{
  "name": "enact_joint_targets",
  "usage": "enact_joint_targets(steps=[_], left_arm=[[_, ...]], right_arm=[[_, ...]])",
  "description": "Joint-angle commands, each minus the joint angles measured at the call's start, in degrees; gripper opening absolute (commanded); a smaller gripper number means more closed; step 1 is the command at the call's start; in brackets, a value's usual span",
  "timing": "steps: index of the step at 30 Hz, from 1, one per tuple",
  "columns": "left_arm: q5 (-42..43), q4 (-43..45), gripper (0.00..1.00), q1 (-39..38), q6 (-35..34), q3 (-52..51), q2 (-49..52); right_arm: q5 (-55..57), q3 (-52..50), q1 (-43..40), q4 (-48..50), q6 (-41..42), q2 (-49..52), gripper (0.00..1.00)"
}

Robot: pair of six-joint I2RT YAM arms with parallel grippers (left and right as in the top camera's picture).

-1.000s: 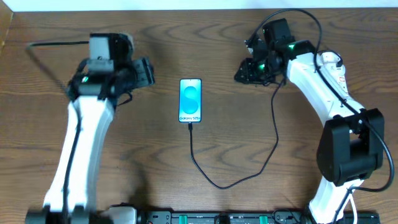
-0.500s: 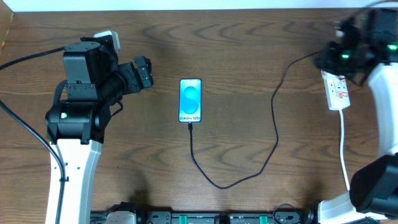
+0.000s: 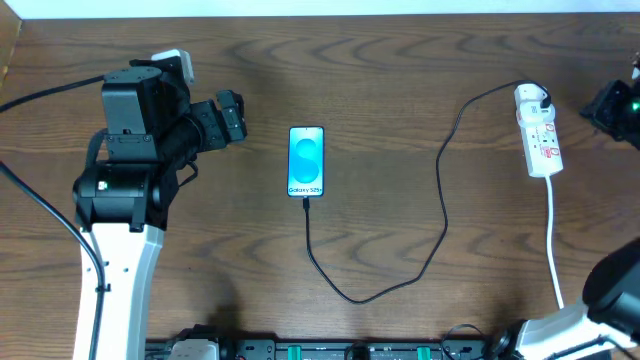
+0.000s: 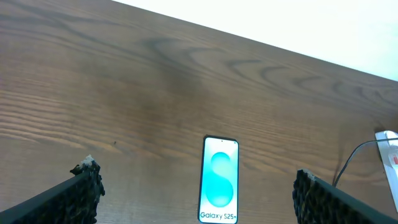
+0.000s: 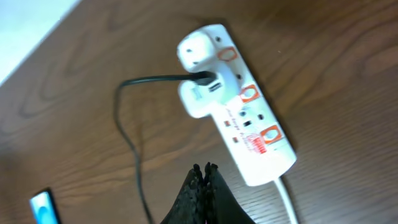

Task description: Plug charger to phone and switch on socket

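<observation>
The phone [image 3: 306, 160] lies mid-table with its blue screen lit; it also shows in the left wrist view [image 4: 219, 180]. The black charger cable [image 3: 440, 215] runs from the phone's bottom edge in a loop to the white adapter head [image 3: 530, 97], which sits in the white socket strip [image 3: 540, 135]. In the right wrist view the strip [image 5: 249, 124] and the adapter [image 5: 198, 93] lie ahead of my right gripper [image 5: 204, 169], which is shut and empty. My right gripper [image 3: 612, 105] is at the far right edge. My left gripper [image 4: 196, 183] is open, above and left of the phone.
The strip's white cord [image 3: 553, 240] runs toward the table's front edge. The table's back edge meets a white surface [image 4: 311, 25]. My left arm [image 3: 130, 170] stands on the left side.
My right arm has swung from the middle back of the table to the far right edge, uncovering the socket strip. The left arm moved between the first two frames, then stayed still.
</observation>
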Motion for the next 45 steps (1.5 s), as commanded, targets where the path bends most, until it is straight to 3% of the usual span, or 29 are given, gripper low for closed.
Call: enact_joint_targets(steps=[1,28,45], left_arm=[[-0.74,0.0,0.98,0.28,0.76,-0.2,-0.24],[-0.74,0.0,0.98,0.28,0.76,-0.2,-0.24],[-0.74,0.0,0.98,0.28,0.76,-0.2,-0.24]], right_arm=[[-0.17,0.26,-1.05,1.49,-2.51,3.54,0.01],[-4.92,0.13,-2.86,8.09,-2.45,17.51,0.01],[-5.92,0.09,0.11,15.15,6.4,20.48,0.01]])
